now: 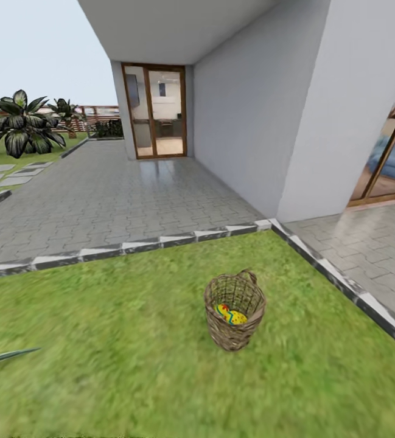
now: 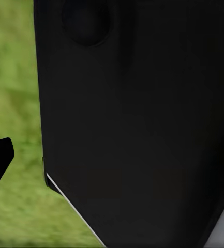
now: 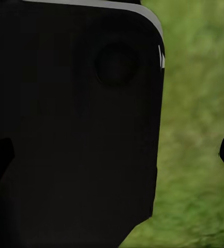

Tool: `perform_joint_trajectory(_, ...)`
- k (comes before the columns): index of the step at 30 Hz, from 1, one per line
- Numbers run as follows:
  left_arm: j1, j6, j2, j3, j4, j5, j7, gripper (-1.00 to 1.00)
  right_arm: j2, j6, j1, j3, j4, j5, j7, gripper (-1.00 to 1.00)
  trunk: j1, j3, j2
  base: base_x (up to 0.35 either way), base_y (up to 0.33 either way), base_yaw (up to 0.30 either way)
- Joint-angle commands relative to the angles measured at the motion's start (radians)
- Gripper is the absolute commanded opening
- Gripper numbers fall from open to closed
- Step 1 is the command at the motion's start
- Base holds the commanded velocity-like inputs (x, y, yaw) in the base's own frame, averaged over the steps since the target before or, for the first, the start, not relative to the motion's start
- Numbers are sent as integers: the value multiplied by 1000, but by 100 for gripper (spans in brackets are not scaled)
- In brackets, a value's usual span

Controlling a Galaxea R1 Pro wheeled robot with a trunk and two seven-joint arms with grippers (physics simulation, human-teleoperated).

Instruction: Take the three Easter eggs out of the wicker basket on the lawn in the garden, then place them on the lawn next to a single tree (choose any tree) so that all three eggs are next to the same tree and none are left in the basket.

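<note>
Head view: wicker basket (image 1: 235, 311) upright on the lawn (image 1: 100, 353), near the corner of the grey paving (image 1: 106, 201). Yellow Easter eggs (image 1: 230, 315) lie inside it. Both wrist views: dark robot body over blurred grass; grippers' state cannot be told.

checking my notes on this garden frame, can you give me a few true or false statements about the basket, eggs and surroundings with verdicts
1. The wicker basket stands on the lawn. True.
2. The basket is empty. False: patterned yellow eggs lie inside it; how many cannot be told.
3. A grey paved area lies beyond the grass, edged by a kerb. True.
4. The basket lies tipped on its side. False: it stands roughly upright, opening facing up.
5. An egg lies on the grass beside the basket. False: the grass around the basket is bare of eggs.
6. A glass door with a wooden frame stands at the far end of the paving. True.
</note>
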Motion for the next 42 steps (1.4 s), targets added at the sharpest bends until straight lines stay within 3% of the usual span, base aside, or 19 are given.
perform_joint_trajectory(1,0,-1,0,8,-1,1,0,100,0,-3,0,0,1,-1,0,100,0,-1,0,0,-46,63)
perform_joint_trajectory(7,0,-1,1,13,-1,5,0,100,0,-3,0,0,1,-3,0,100,0,-1,0,59,-6,102)
perform_joint_trajectory(18,0,0,1,10,0,3,0,100,0,-11,0,0,1,0,-1,100,0,-1,0,313,-10,272)
perform_joint_trajectory(33,0,-1,-1,11,-4,4,-1,100,-5,-9,0,0,-1,0,-1,100,0,-1,0,208,-135,21)
perform_joint_trajectory(34,-8,31,16,14,-49,10,-54,100,-9,128,-27,5,-95,20,2,100,0,-1,0,0,0,0)
perform_joint_trajectory(36,-39,106,36,21,-89,17,-68,100,-16,301,-60,7,-175,57,2,100,0,-1,0,0,0,0)
perform_joint_trajectory(37,-97,233,47,26,-119,21,-72,100,-27,439,-89,7,-280,96,2,100,0,-1,0,0,0,0)
perform_joint_trajectory(41,-227,478,72,29,-181,24,-76,100,-50,626,-130,6,-518,124,1,100,0,-1,0,0,0,0)
perform_joint_trajectory(42,-239,501,73,29,-196,24,-76,100,-53,648,-137,6,-552,126,1,100,0,-1,0,0,0,0)
